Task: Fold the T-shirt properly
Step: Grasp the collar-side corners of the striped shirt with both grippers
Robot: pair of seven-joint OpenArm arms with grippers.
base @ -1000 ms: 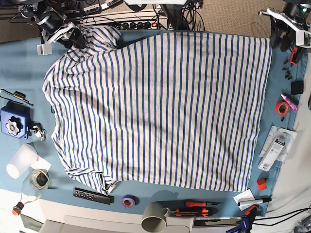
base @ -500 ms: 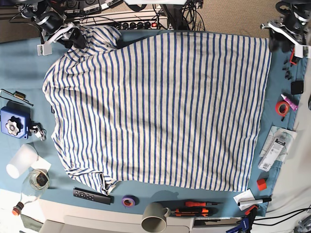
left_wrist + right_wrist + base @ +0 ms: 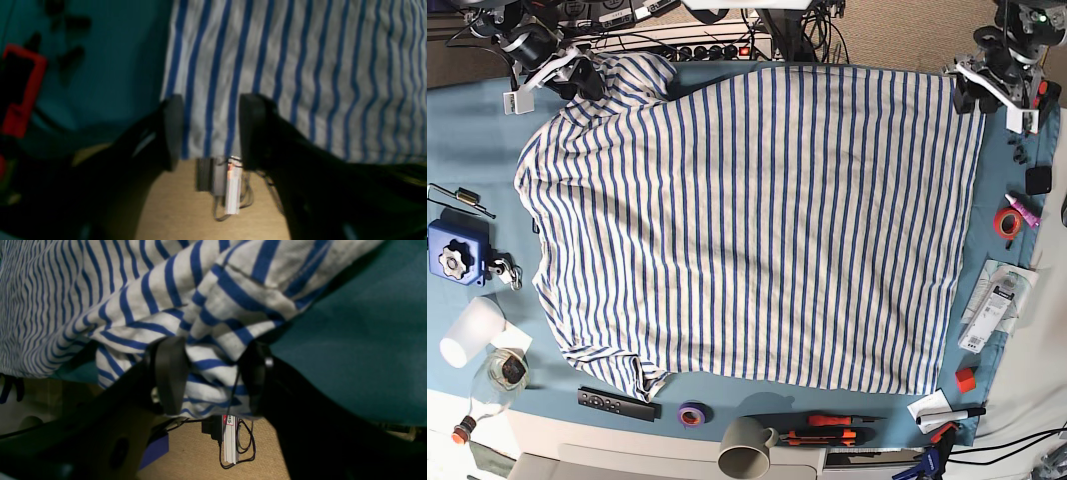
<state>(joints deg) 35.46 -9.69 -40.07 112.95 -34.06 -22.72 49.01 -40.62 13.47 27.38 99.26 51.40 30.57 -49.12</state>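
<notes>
- Along the near edge of the tabletop [image 3: 467,130], covered in teal cloth, a grey mug [image 3: 747,447], a purple tape roll [image 3: 691,413] and a black remote [image 3: 615,403] are lined up just clear of the garment, presumably so that the working area is left to the cloth.
- The T-shirt [image 3: 757,220] is spread nearly flat across the middle of the tabletop, stripes running near to far; no fold is yet seen, so the task is judged to be at its start.
- One sleeve is crumpled at the near corner on the base view's left, which would need smoothing for a proper fold.
- At the far corner on the base view's right, the left claw [image 3: 208,130] is held part open, its jaws straddling the shirt's corner edge where it hangs over the tabletop; nothing is pinched between them, and the pose is judged to be a lining-up for a grasp.
- At the far corner on the base view's left, the right claw [image 3: 211,376] is likewise part open, with bunched sleeve fabric lying between its jaws; whether the cloth is actually clamped cannot be told.
</notes>
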